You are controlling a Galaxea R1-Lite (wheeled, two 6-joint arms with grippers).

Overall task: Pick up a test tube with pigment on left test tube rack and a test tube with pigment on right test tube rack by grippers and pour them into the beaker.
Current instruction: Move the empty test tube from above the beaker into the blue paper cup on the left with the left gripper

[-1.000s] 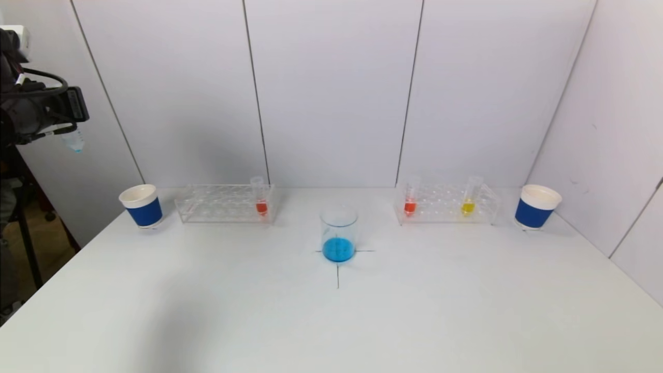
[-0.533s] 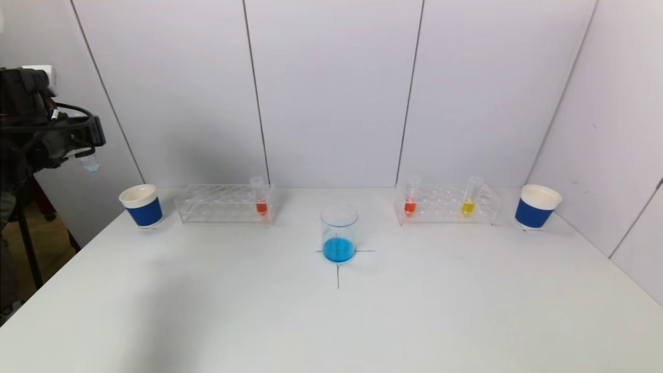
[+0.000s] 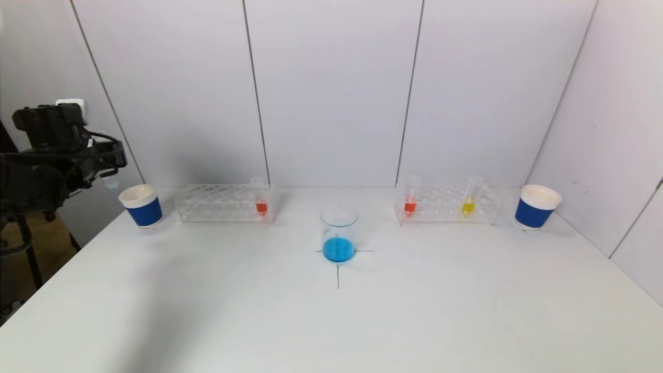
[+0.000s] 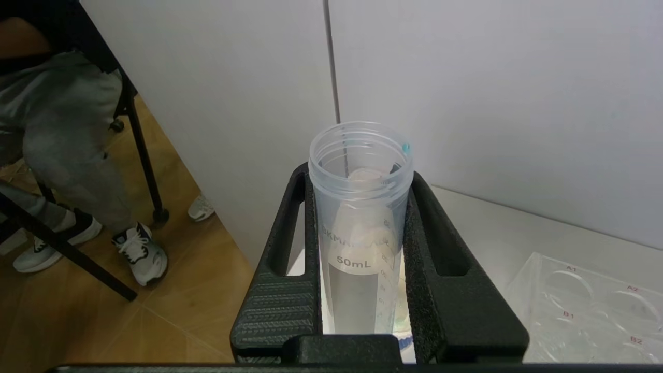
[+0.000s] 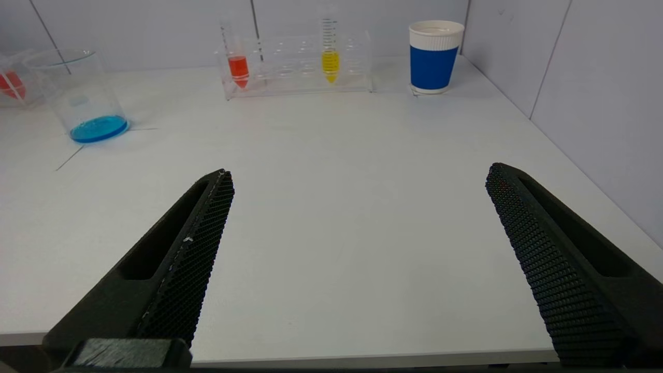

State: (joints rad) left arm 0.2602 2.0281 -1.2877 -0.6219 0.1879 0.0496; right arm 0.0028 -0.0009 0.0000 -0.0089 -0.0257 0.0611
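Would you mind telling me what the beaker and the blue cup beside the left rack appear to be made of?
The beaker looks like clear glass or hard plastic: its walls are see-through, showing the blue liquid inside. The blue cup looks like paper: a matte white rim and a blue sleeve that seems ribbed.

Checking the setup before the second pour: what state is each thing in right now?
Left gripper: shut on empty clear plastic tube, above left blue paper cup.
Right gripper: open, holding nothing.
Glass beaker: upright, blue liquid inside.
Left clear rack: one red tube.
Right clear rack: red and yellow tubes.
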